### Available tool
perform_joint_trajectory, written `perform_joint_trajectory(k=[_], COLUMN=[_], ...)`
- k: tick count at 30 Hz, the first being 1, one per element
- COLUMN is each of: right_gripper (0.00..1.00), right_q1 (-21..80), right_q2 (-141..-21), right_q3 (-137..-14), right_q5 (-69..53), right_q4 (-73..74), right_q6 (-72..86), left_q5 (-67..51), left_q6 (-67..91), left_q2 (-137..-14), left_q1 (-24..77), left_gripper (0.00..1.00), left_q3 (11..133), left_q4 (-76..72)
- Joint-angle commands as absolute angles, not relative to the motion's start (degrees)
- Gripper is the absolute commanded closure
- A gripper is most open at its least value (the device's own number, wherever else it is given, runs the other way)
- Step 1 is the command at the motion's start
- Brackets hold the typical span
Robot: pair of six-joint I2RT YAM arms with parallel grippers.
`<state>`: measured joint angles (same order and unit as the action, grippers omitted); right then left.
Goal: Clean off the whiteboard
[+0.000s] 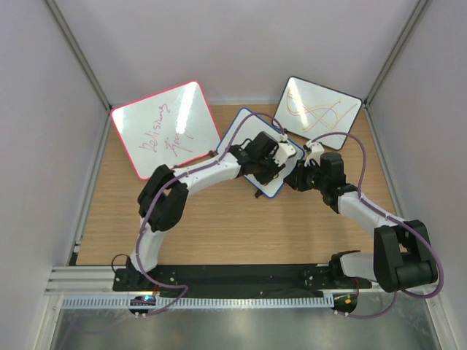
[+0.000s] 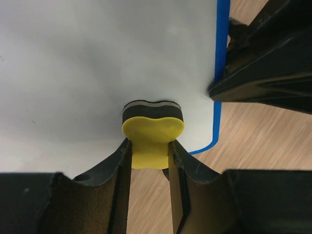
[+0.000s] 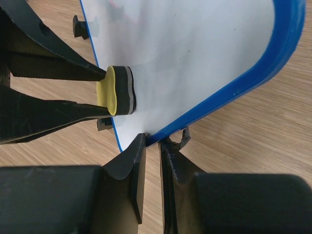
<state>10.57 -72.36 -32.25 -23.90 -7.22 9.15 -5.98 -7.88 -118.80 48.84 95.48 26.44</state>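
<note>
- The wooden tabletop (image 1: 219, 233) carried the blue-framed whiteboard (image 1: 246, 130) at its middle, towards the back.
- The right fingers (image 3: 134, 170) were clamped on the whiteboard's blue rim near a rounded corner.
- The left fingers (image 2: 117, 168) were clamped on a yellow eraser (image 2: 152, 134), its dark pad pressed against the white face.

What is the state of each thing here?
blue-framed whiteboard: clamped at its edge, blank near the eraser.
yellow eraser: gripped, pressed on the whiteboard.
left gripper: shut on the eraser.
right gripper: shut on the whiteboard's frame.
pink-framed board: red writing on it.
black-framed board: orange and red scribbles.
</note>
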Motion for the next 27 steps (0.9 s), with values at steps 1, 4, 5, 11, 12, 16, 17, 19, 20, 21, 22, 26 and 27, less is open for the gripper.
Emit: perform_joint_trajectory(k=[1,4,5,11,12,16,17,19,20,21,22,26,27], right_gripper=[0.99,0.99,0.99,0.99,0.99,0.99,0.99,0.99,0.99,0.99,0.99,0.99,0.99], right_q1=[12.0,12.0,12.0,12.0,12.0,12.0,12.1,12.2,12.1,12.1,12.2,12.1,12.1], right_q2=[-71.1,-71.0,-71.1,-71.5,-71.5,-71.5,-71.5,-71.2,-71.1,-71.0,-70.9,-70.9,-71.0], right_q3=[-32.5,-32.5,-32.5,-32.5,-32.5,-32.5,-32.5,-32.5,-32.5,-32.4,-32.4,-32.4,-32.4], right_q5=[-27.2,-27.3,-27.3,-27.2,-27.2,-27.1,-27.1,-26.9,-27.0,-26.8,-26.9,-26.9,-26.8], right_q4=[-7.4,-7.3,-7.4,-7.5,-7.5,-7.5,-7.4,-7.3,-7.3,-7.3,-7.3,-7.3,-7.2], right_q6=[7.0,7.0,7.0,7.0,6.9,6.9,6.9,6.9,7.0,6.9,7.0,6.9,7.0], left_q5=[-7.9,-7.9,-7.8,-4.1,-3.6,-0.4,1.5,1.8,1.6,0.5,0.4,-3.2,-4.1], left_q6=[-6.8,-6.1,-6.0,-8.2,-8.3,-10.9,-11.4,-12.8,-12.9,-12.9,-12.7,-11.1,-10.7], left_q2=[-120.8,-122.3,-122.6,-122.8,-122.7,-122.5,-122.5,-122.5,-122.2,-122.0,-121.7,-119.8,-118.8], left_q1=[47.2,43.9,41.9,34.4,33.6,30.2,29.9,29.6,29.7,29.6,29.7,29.7,29.8], left_gripper=[1.00,1.00,1.00,1.00,1.00,1.00,1.00,1.00,1.00,1.00,1.00,1.00,1.00], left_q3=[99.0,99.9,100.2,100.3,100.3,100.5,100.4,99.8,99.5,98.5,98.2,97.0,96.8], left_q4=[26.4,26.5,26.6,25.3,25.1,22.9,22.6,22.5,22.4,22.3,22.4,22.4,22.7])
